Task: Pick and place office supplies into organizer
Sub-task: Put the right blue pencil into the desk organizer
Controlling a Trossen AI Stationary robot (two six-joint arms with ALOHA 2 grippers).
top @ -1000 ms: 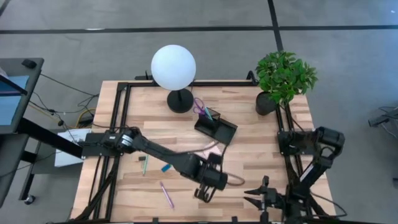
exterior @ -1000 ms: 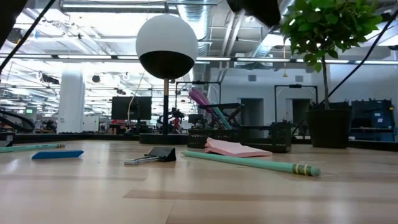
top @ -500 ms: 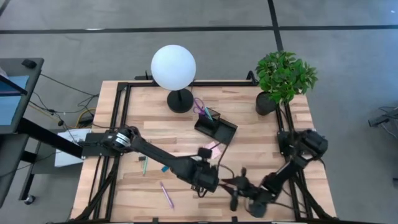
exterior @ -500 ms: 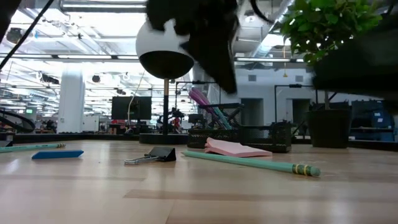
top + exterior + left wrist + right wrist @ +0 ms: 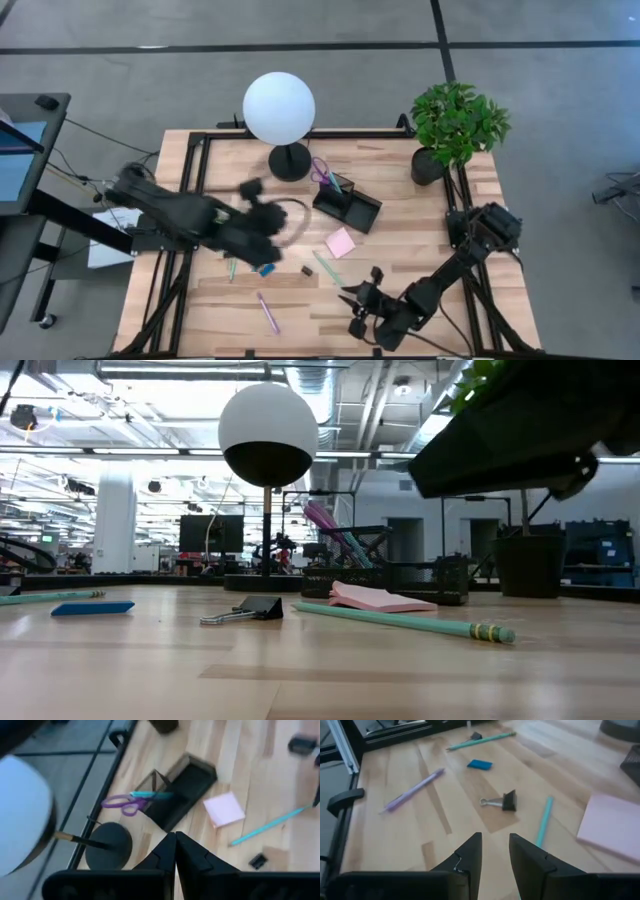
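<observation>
The organizer point(image 5: 347, 207) is set near the middle of the table point(image 5: 400, 170), just beside the round base of the lamp point(image 5: 289, 161). Purple-handled scissors point(image 5: 320, 170) and a teal pen point(image 5: 151, 794) are seen standing in its taller section.

The pink sticky-note pad point(image 5: 340, 242) lies flat on the wood just beside the organizer. A teal pencil point(image 5: 324, 267) lies near the pad, and a black binder clip point(image 5: 307, 270) rests close to the pencil's end. A small blue block point(image 5: 266, 269) and another teal pencil point(image 5: 232, 266) are found further toward the left side, and a purple pen point(image 5: 268, 312) lies near the front edge.

The left hand point(image 5: 174, 851) is held above the left part of the table, and its fingers are pressed together with nothing between them. The right hand point(image 5: 495, 851) is held low over the front of the table, near the clip, with a narrow gap between its fingers and nothing gripped. A potted plant point(image 5: 455, 125) stands at the far right corner.
</observation>
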